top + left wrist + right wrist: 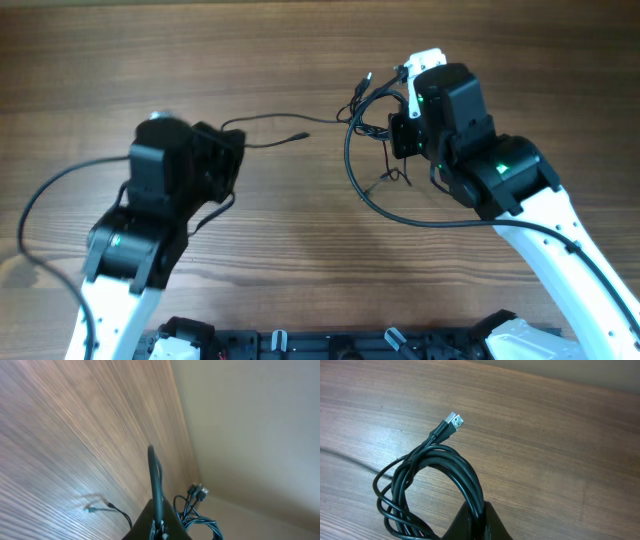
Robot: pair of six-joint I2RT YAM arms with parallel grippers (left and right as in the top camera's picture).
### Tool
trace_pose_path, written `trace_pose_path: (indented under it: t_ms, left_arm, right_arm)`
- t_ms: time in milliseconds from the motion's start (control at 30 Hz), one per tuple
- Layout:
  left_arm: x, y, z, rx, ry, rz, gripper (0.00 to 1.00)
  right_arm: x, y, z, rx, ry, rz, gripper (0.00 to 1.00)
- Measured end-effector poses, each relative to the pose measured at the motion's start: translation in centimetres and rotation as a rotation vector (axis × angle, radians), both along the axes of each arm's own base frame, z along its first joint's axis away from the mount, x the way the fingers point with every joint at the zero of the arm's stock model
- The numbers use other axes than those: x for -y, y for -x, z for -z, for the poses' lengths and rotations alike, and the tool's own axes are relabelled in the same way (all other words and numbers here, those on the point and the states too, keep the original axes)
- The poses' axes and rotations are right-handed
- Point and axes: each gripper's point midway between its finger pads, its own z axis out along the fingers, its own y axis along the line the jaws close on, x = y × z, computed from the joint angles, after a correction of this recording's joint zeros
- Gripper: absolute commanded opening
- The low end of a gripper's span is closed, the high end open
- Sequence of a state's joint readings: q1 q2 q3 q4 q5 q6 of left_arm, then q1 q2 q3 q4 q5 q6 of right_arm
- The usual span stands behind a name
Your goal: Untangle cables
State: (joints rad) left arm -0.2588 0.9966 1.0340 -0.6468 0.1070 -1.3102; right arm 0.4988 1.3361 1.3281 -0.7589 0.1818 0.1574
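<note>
looking down from overhead: right gripper (402, 125) clamped on the cables (365, 105), bundle on the far side of the table (300, 260), right of centre, one long loop trailing toward the near edge. left gripper (228, 158) closed, a loose strand with its plug (300, 137) running from it; pinched or merely beside, cannot tell. left wrist: jaws together, strand lying on the wood below. right wrist: coil draped over closed jaws, usb plug (452, 421) poking out. judgement: light, limp, slick cord, snags on itself. best taken near a plug end, not mid-coil.
</note>
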Motion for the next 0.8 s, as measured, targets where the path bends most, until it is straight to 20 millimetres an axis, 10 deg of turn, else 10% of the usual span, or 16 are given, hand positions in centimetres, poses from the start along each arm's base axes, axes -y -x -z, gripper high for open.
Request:
trace_pose_path:
  t_ms: [67,200,533,633,700,800]
  left_arm:
    - [-1.0,0.9,-0.1,-0.008,-0.023,-0.032,0.90]
    - [0.3,-0.4,1.1,-0.035,-0.009,0.017,0.98]
    - [13.9,-6.3,5.6,0.005,0.118,0.308,0.47]
    - [15.1,-7.4,7.6,-0.045,0.177,0.285,0.40]
    - [15.6,-7.8,8.5,-0.076,0.212,0.270,0.04]
    - [15.8,-7.8,8.2,-0.082,0.246,0.265,0.04]
  right_arm:
    - [0.0,-0.1,0.0,0.002,-0.005,0.007,0.05]
    - [-0.1,-0.3,-0.2,0.009,-0.021,0.018,0.05]
    - [-1.2,0.1,-0.1,-0.019,-0.082,-0.017,0.04]
    - [-1.6,0.3,-0.1,-0.028,-0.098,-0.035,0.04]
    - [-1.7,0.3,-0.1,-0.030,-0.101,-0.039,0.04]
    - [-1.7,0.4,-0.1,-0.030,-0.100,-0.039,0.05]
